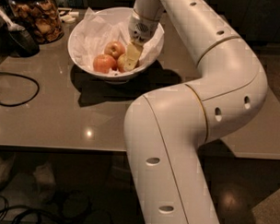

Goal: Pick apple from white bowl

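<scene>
The white bowl (78, 32), lined with crumpled white paper, stands at the back of the table. It holds three apples. A pink-red apple (114, 49) lies at the back and an orange-red one (104, 63) at the front left. The yellowish apple (120, 63) lies at the front right, mostly hidden. My gripper (131, 57) reaches down from above into the bowl and sits right against this yellowish apple, covering its right side.
The bowl stands on a brown-grey table (61, 115). A glass jar of brown snacks (38, 18) stands at the back left with a black object (19, 39) beside it. A black cable (18, 89) loops at the left. My white arm (195, 111) fills the right half.
</scene>
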You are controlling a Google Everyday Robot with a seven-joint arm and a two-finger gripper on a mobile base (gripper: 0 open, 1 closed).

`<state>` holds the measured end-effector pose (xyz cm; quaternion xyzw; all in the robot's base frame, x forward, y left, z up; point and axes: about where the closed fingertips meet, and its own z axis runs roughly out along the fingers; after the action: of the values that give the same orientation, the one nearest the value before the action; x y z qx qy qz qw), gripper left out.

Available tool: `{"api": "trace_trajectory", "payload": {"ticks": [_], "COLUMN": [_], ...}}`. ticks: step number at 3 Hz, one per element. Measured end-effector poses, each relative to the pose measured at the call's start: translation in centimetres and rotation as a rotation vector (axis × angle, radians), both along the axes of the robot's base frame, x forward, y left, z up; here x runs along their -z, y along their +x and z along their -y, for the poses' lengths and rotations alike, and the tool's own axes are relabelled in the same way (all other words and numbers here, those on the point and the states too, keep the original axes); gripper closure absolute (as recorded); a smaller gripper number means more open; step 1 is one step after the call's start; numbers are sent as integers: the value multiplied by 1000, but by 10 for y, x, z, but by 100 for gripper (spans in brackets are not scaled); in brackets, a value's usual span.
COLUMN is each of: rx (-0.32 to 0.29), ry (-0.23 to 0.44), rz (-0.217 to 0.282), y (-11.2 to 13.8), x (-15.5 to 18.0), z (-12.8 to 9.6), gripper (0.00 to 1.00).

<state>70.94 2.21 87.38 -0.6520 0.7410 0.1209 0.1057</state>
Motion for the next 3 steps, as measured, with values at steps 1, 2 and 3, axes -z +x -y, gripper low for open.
{"api": "trace_trajectory", "payload": {"ticks": [1,2,3], "rx": [2,-1,-1], "ry": [-4,-4,-4], "rz": [-14,-29,-29], "y": [1,0,0], "x": [7,14,14], "z": [1,2,2], "gripper": [37,34,52]}}
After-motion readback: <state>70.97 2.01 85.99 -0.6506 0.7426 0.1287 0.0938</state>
